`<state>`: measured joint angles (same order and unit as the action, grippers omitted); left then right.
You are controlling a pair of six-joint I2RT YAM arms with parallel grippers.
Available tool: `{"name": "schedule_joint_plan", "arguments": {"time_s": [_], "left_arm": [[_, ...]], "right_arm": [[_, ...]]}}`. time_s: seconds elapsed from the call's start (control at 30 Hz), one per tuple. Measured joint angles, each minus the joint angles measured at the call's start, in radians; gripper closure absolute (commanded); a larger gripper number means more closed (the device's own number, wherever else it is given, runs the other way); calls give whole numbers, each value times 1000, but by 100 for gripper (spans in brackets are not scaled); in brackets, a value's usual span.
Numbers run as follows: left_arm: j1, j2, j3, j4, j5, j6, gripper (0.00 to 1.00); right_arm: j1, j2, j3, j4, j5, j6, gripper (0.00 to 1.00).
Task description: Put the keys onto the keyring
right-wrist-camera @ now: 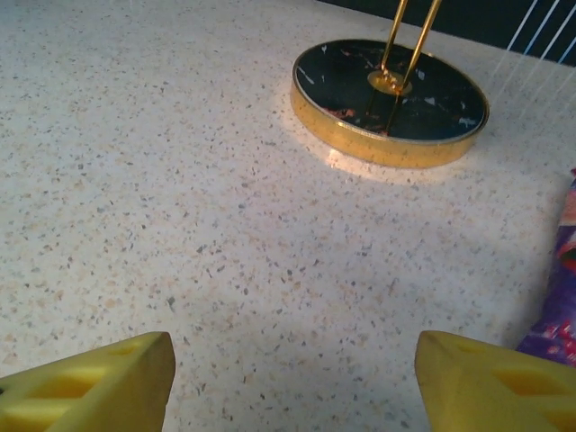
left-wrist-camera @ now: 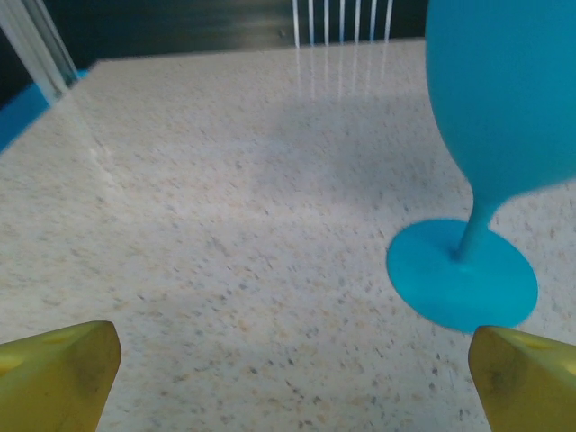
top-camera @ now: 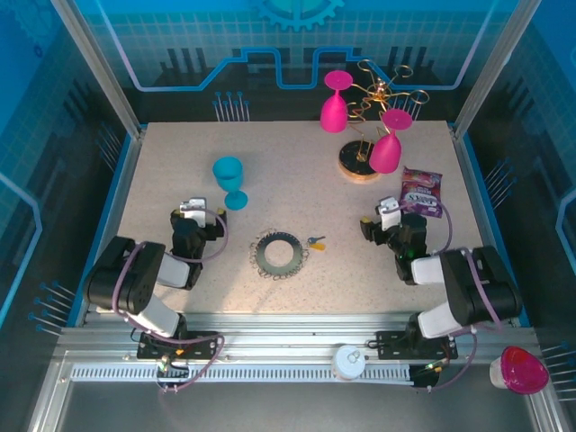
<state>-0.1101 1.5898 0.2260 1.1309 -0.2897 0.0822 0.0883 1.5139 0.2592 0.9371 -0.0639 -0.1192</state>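
Resting just beside the keyring (top-camera: 277,254), the yellow key (top-camera: 316,241) is lying on the surface (top-camera: 180,162); the left tool (left-wrist-camera: 297,364) and right tool (right-wrist-camera: 297,378) are both gaping released, grasping nothing.

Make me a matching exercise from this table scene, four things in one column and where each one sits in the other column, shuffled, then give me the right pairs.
Things:
1. blue plastic goblet
2. flat dark grey keyring
3. purple snack packet
4. two pink goblets

Places:
A. hanging upside down on the gold wire stand
B. lying flat mid-table, beside a small yellow-headed key
C. standing upright on the left side
D. lying to the right of the stand's round base

Pairs: 1-C, 2-B, 3-D, 4-A
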Motion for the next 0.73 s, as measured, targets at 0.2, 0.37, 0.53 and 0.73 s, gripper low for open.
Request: {"name": "schedule_joint_plan", "arguments": {"time_s": [0.2,0.37,0.53,0.73], "left_arm": [[3,0,46,-10,-25,-24,1],[8,-2,99,-60,-34,-37,1],[45,-6,119,-135,-4,-63,0],[75,-9,133,-170,26,-84,1]], "right_arm": [[-26,31,58,2,-3,49,25],[-37,31,138,-19,25,84,23],[-37,31,138,-47,31,97,21],[-37,31,138,-57,36,105,0]]}}
